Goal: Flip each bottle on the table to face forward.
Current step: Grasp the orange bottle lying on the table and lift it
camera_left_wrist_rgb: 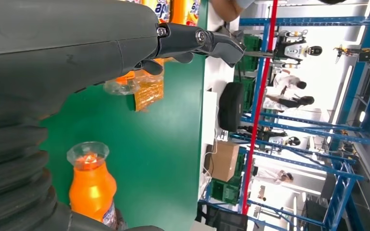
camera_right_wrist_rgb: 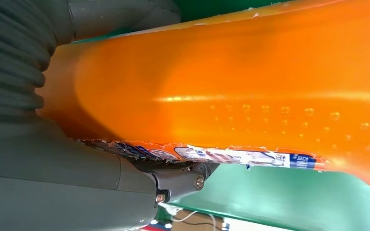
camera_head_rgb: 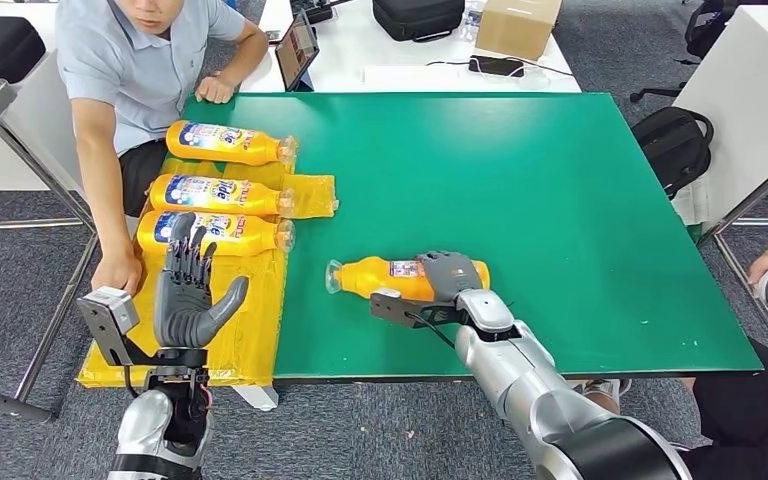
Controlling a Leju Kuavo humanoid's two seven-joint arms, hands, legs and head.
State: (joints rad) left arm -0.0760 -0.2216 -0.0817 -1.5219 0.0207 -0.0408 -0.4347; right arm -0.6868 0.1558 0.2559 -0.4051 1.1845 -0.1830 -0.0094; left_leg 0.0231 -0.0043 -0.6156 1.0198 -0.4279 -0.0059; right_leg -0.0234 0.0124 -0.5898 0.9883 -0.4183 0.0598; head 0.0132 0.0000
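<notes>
While gripping bottle (camera_head_rgb: 400, 277), right hand (camera_head_rgb: 452, 274) lies palm-down.

Bottle (camera_head_rgb: 390, 277) base (under right robot hand (camera_head_rgb: 452, 273)) hidden

We saw a green-topped desk (camera_head_rgb: 560, 200) carrying four orange bottles, all lying on their sides. A yellow mat (camera_head_rgb: 250, 330) covered the desk's left edge, and three bottles lay on it in a column: the far bottle (camera_head_rgb: 228, 143), the middle bottle (camera_head_rgb: 218, 194) and the near bottle (camera_head_rgb: 222, 233), caps pointing right, labels up. The fourth bottle (camera_head_rgb: 385, 277) lay directly on the green surface near the front edge, cap pointing left, with the right hand (camera_head_rgb: 452, 273) resting over it.
</notes>
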